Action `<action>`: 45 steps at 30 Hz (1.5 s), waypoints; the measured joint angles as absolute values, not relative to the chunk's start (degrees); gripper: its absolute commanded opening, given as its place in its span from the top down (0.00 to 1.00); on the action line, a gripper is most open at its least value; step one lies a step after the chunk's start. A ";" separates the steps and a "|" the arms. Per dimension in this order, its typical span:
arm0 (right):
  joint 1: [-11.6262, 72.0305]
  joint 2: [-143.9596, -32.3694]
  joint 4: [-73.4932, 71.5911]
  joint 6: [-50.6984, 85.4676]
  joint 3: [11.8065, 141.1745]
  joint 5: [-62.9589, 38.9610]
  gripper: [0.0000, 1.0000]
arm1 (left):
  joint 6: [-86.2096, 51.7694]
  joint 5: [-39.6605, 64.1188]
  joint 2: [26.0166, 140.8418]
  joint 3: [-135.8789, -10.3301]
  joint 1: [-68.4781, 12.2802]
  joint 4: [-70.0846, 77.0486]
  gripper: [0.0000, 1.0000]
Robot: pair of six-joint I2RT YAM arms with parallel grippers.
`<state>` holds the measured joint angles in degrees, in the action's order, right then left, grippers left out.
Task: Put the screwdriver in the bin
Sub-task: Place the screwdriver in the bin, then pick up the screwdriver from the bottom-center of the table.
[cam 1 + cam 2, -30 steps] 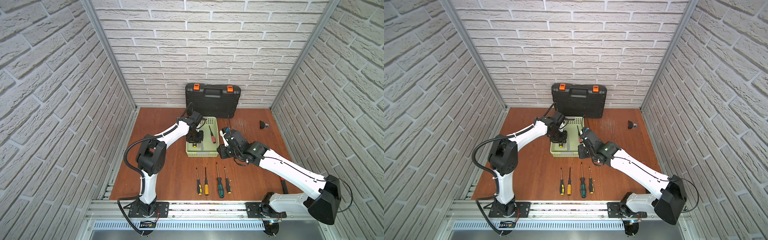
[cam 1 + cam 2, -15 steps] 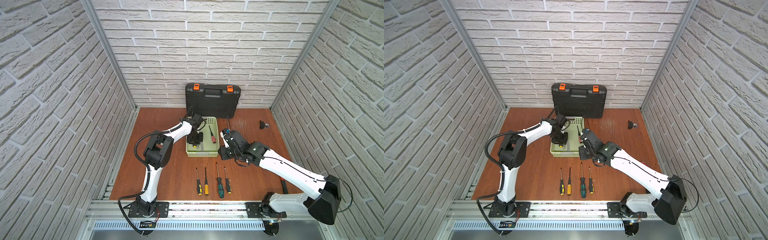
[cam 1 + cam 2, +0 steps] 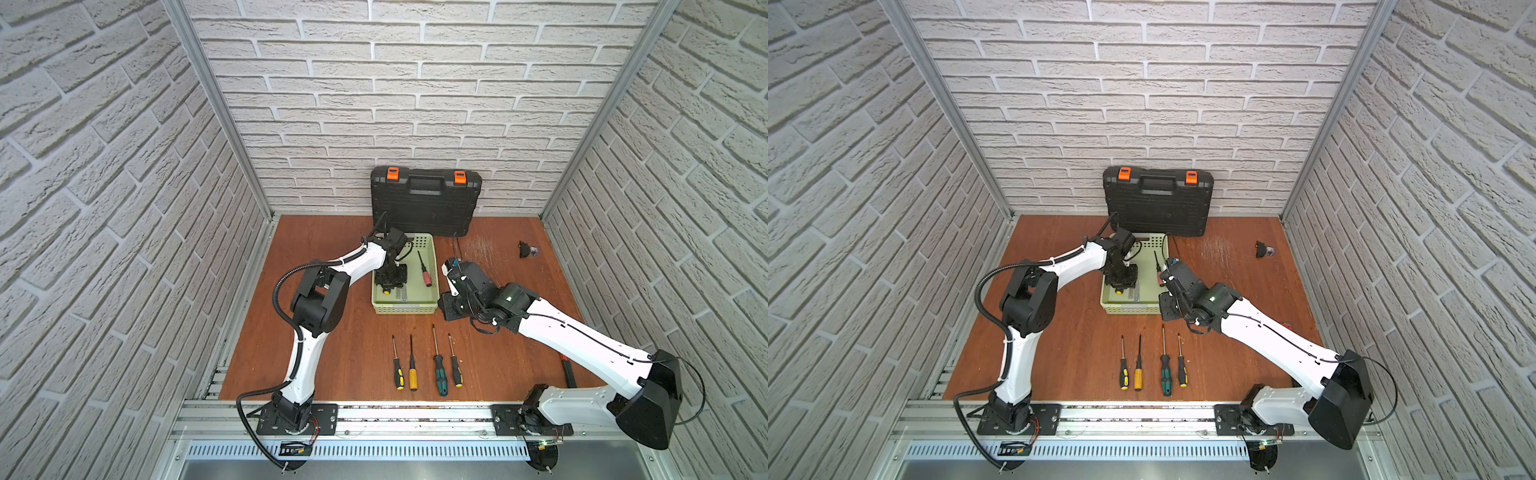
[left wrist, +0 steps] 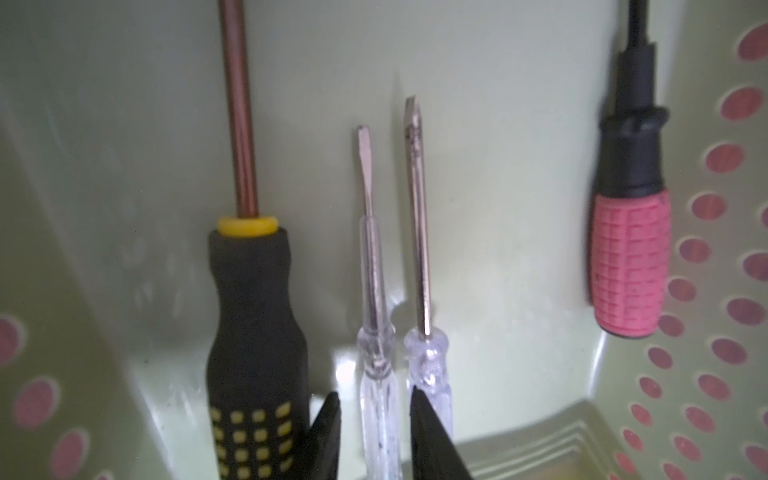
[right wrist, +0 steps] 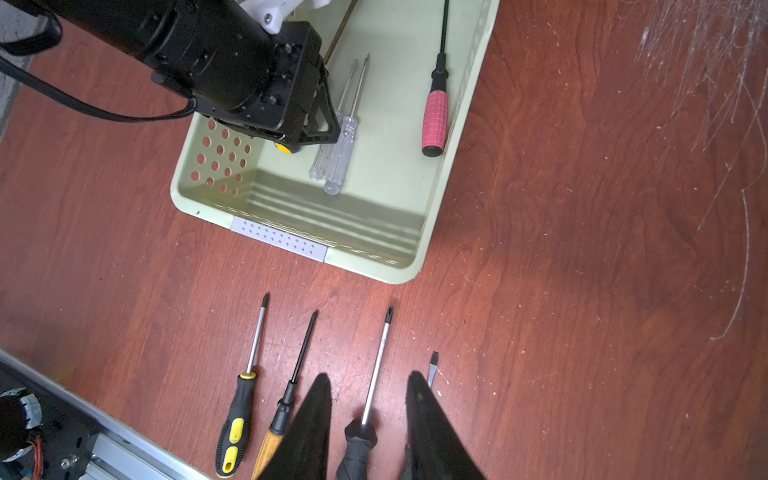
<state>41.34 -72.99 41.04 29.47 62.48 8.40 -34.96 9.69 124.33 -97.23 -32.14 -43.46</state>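
Near edge of brown wooden tabletop [image 3: 353, 365]: row of four loose screwdrivers [image 3: 438, 368], none gripped. Above them, right gripper [image 5: 369, 376] hovering, jaws narrowly apart, empty. Further back, pale green perforated plastic bin [image 3: 405, 309]. Inside it, left gripper [image 4: 374, 395] low over floor, jaws slightly parted either side of slim clear-handled flat screwdriver [image 4: 376, 357], lying in bin, not pinched. Likely release step; next move calls for straight lift clear of bin walls. Beyond, black plastic toolcase [image 3: 426, 203] against wall.

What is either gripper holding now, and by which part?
Nothing. The left gripper straddles a clear screwdriver in the bin, gaps on both sides; the right gripper hangs empty.
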 measured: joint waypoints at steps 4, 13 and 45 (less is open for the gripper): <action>41.34 -72.82 42.48 29.10 62.83 9.21 0.67 | -35.16 9.67 123.13 -97.17 -32.14 -43.27 0.68; 41.36 -70.50 45.23 29.85 61.98 9.28 0.64 | -36.14 9.98 108.31 -91.59 -32.14 -41.12 0.66; 51.66 -76.38 51.35 45.52 48.73 7.29 0.56 | -42.63 -2.66 62.74 -49.10 -39.55 -39.83 0.49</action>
<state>51.66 -76.38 51.35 45.52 48.73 7.29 -42.63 -2.66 62.74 -49.10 -39.55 -39.83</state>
